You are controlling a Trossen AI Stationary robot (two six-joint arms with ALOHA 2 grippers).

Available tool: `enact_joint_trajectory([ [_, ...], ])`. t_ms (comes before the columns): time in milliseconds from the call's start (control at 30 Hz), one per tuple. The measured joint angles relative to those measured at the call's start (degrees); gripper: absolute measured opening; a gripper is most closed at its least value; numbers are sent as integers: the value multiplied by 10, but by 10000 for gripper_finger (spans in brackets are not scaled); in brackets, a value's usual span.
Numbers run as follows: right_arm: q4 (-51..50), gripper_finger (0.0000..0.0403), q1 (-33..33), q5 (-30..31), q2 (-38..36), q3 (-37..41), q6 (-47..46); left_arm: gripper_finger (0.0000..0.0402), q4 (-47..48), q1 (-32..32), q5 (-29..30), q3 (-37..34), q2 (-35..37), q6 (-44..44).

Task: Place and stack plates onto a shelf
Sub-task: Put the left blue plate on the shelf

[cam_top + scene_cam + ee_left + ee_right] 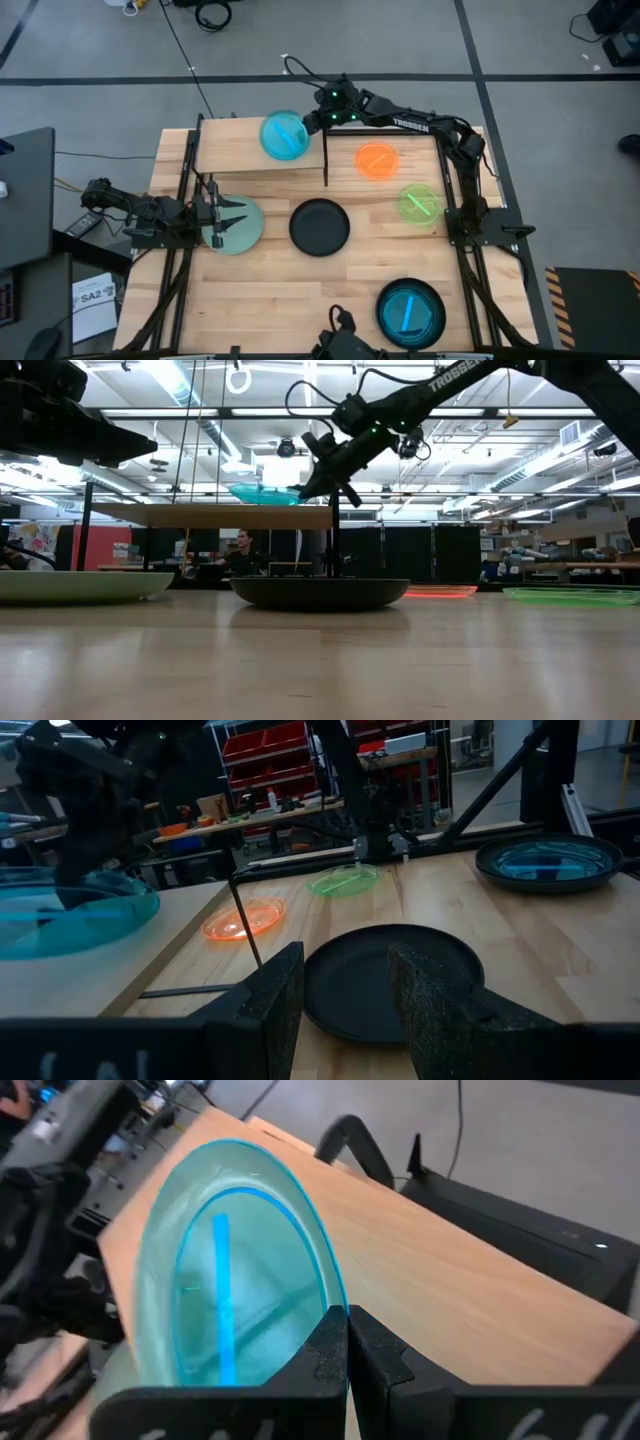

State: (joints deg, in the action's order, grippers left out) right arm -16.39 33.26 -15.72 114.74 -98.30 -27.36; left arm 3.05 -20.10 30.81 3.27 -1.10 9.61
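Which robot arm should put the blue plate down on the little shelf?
The right one, probably. The right gripper is already pinching the blue plate over the shelf. The left gripper is open and empty, over the mint plate.

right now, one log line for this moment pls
right gripper: shut on blue plate over shelf | left gripper: open, above mint plate | black plate: on table

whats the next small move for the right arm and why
Probably open the right gripper and let go. It is pinched on the rim of the blue plate, which already sits over the shelf; in the low view the plate looks level on the board.
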Motion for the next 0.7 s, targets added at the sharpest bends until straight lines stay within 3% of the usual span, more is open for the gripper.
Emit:
enact_joint_trajectory([
  [333,-18,6,3,43,0,0,16,155,0,0,0,0,0,0],
  [700,-19,13,3,41,0,0,16,155,0,0,0,0,0,0],
])
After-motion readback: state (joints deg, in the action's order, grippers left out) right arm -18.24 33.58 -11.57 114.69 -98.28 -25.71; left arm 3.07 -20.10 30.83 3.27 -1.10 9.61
